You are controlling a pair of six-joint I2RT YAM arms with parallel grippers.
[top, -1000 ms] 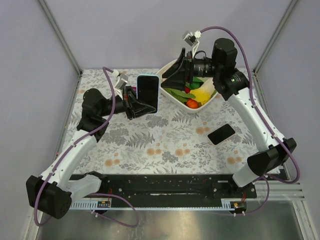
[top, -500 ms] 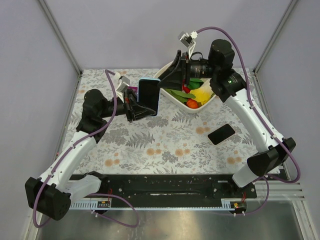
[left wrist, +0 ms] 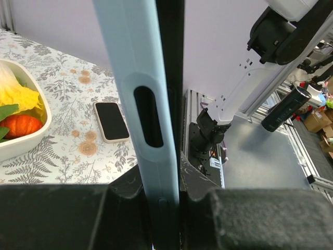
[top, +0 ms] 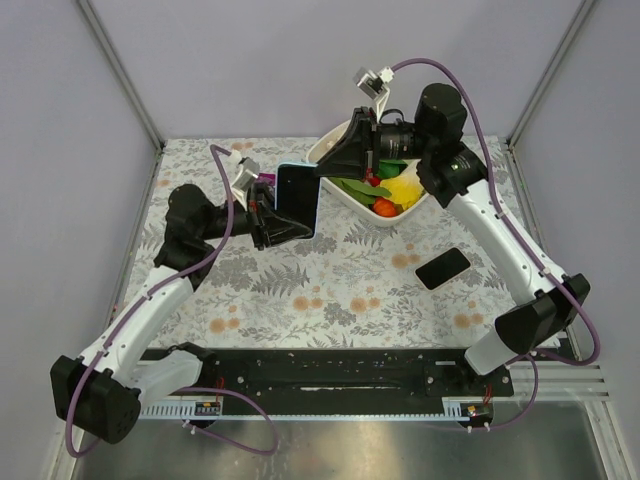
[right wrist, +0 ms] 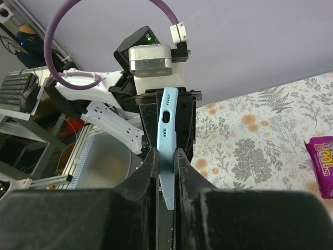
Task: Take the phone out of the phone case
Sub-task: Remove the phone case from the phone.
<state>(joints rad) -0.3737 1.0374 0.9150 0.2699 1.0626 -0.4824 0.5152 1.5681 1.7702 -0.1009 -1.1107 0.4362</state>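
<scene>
Bench (top: 300,290): flat, matte floral cloth, below both hands.
Bowl (top: 352,203): white, glossy, rounded-square, veg inside. It sits just under and behind the right hand.
Right hand (right wrist: 166,161): a second ago it hung wide over the bowl, apart from the case. Now it has crossed over and pinched narrow on the case edge nearest it, one finger on each face.
Left hand (left wrist: 165,203): unchanged, clamped across the phone case's lower part, holding it upright on edge above the bench, so it sits between the two hands.
My read: the two-point hold is set, so prying can start. The phone's not out yet.
Phone case (left wrist: 138,104): pale blue, smooth, looks rubbery. Rounded corners, oval slots cut in the side walls.
Phone (left wrist: 169,78): thin black glossy slab, seated flush in the case.
Second phone (top: 442,268): dark screen, pale shell, flat on the bench, well clear of the right hand, back toward its base.
Purple packet (right wrist: 320,159): crinkly foil, on the bench below and to one side of the right hand.
</scene>
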